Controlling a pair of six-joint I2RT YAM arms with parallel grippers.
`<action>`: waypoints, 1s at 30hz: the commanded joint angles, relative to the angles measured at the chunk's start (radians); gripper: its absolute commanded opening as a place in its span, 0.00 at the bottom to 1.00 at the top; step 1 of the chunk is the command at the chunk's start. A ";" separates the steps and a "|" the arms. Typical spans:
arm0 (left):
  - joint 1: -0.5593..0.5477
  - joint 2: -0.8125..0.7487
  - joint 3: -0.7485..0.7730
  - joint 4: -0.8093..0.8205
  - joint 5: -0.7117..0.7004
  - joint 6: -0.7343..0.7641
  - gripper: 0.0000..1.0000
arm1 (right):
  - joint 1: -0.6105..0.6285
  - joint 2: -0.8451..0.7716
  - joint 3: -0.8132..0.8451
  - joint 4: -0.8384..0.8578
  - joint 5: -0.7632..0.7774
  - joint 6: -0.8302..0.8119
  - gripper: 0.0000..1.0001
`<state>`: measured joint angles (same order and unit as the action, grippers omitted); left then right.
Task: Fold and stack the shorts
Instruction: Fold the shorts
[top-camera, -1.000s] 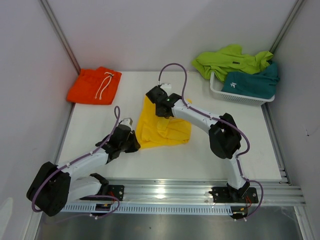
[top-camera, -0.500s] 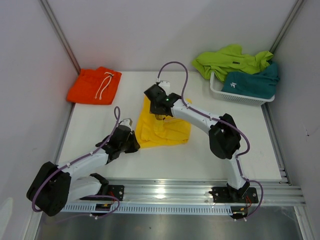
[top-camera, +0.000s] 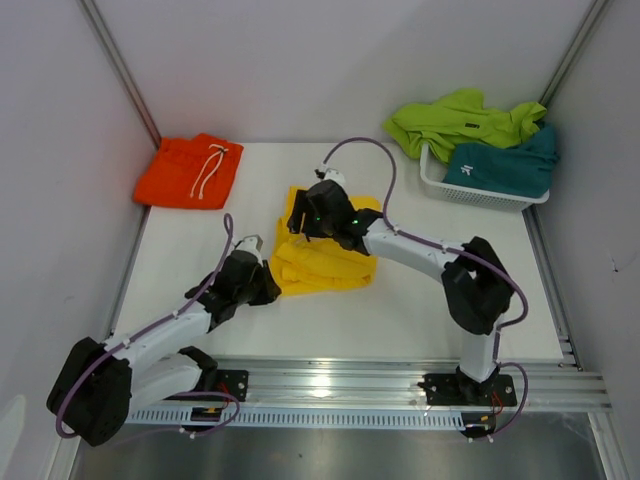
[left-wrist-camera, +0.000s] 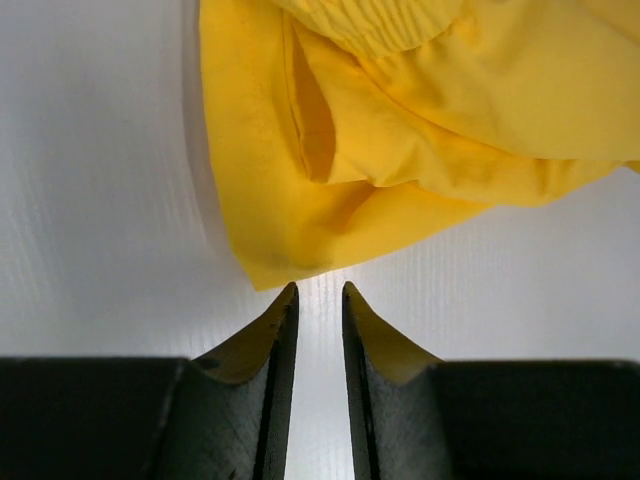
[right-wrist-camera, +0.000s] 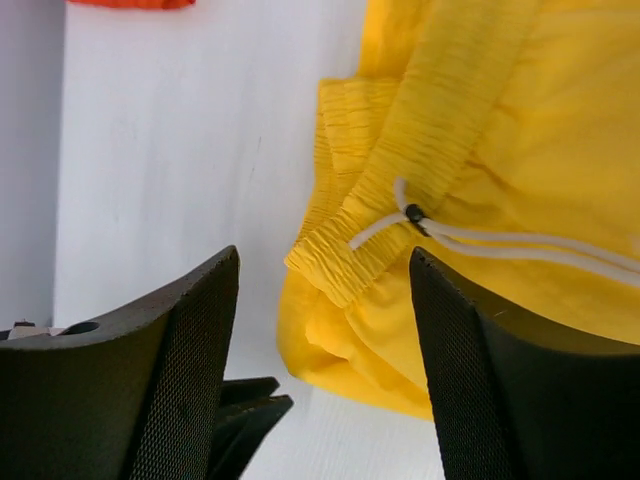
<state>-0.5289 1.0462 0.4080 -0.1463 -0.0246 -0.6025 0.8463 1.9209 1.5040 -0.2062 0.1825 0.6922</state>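
Yellow shorts (top-camera: 328, 266) lie bunched in a loose fold mid-table, their waistband (right-wrist-camera: 440, 140) and white drawstring (right-wrist-camera: 500, 240) uppermost. My right gripper (top-camera: 303, 228) hangs over their far left part, open wide (right-wrist-camera: 325, 270), with nothing between its fingers. My left gripper (top-camera: 268, 290) sits low at the shorts' near left corner (left-wrist-camera: 275, 265). Its jaws (left-wrist-camera: 320, 292) stand a narrow gap apart with only bare table between them, their tips just short of the fabric. Orange shorts (top-camera: 190, 170) lie folded at the far left.
A white mesh basket (top-camera: 434, 181) at the far right holds teal shorts (top-camera: 500, 165), with lime green shorts (top-camera: 455, 120) draped over its far rim. Side walls close in the table on the left and right. A metal rail (top-camera: 330, 385) runs along the near edge.
My right gripper has opened and let go of the yellow waistband, which now lies folded over the shorts. That gripper shifted left. The left gripper barely moved.
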 joint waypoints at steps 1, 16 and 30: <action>0.006 -0.075 0.070 -0.058 -0.014 0.007 0.27 | -0.073 -0.163 -0.143 0.195 -0.049 0.027 0.70; 0.036 0.126 0.423 -0.073 -0.028 0.058 0.37 | -0.274 -0.171 -0.260 0.350 -0.351 -0.033 0.65; 0.060 0.438 0.494 0.108 0.080 0.033 0.37 | -0.319 0.127 -0.134 0.588 -0.664 0.110 0.39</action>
<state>-0.4770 1.4479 0.8600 -0.1211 0.0151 -0.5678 0.5232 1.9842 1.3071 0.2600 -0.3660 0.7467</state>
